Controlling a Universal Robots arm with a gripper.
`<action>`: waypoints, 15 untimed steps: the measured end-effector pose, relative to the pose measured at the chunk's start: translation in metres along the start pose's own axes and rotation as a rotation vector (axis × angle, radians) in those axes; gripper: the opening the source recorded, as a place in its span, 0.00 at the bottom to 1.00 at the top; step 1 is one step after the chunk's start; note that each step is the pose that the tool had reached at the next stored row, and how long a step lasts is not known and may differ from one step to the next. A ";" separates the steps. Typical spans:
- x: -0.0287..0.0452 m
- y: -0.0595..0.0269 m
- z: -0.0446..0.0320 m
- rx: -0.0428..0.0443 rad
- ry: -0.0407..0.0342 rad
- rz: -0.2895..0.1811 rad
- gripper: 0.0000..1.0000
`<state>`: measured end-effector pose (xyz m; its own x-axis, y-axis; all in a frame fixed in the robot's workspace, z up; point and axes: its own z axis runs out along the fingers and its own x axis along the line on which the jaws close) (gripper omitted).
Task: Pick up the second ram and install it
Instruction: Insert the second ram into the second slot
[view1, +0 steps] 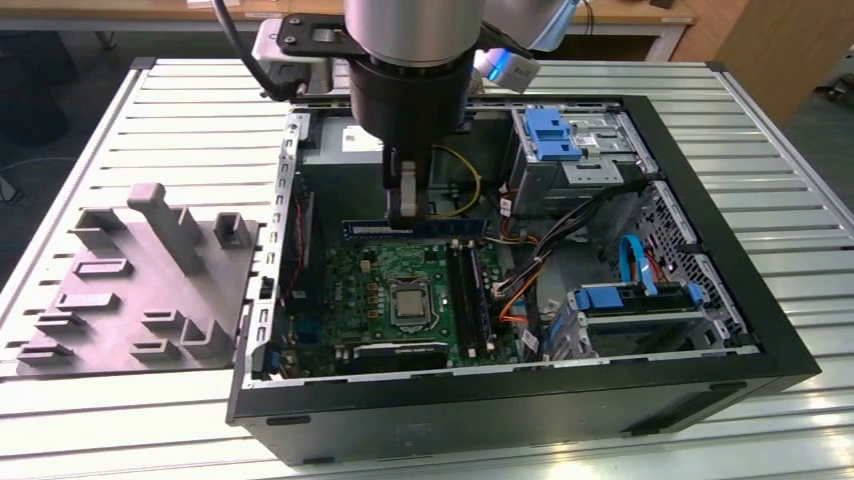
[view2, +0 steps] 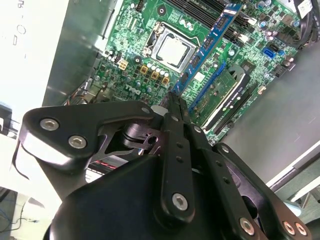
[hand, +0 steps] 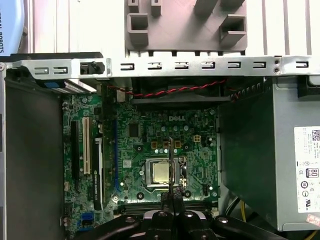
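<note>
The black two-fingered gripper pinches the second ram, a slim dark blue-green memory stick. Its long axis lies level, running from the exterior view's left to right above the green motherboard.

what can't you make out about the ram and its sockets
- Exterior view: the hand covers the middle of the second ram; the sockets are too small to tell filled from empty.
- Second wrist view: the hand's linkage hides the ram's near end.
- First wrist view: the ram is edge-on, its chips and label hidden.
</note>
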<state>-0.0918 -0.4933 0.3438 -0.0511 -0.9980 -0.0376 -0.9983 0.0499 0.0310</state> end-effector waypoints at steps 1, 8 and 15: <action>0.0000 0.0000 0.0002 0.0004 -0.0004 0.012 0.11; 0.0001 -0.0001 0.0014 0.0046 -0.0038 0.124 0.11; 0.0001 -0.0001 0.0031 0.0094 -0.0078 0.250 0.11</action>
<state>-0.0917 -0.4933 0.3407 -0.2969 -0.9542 -0.0376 -0.9547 0.2959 0.0310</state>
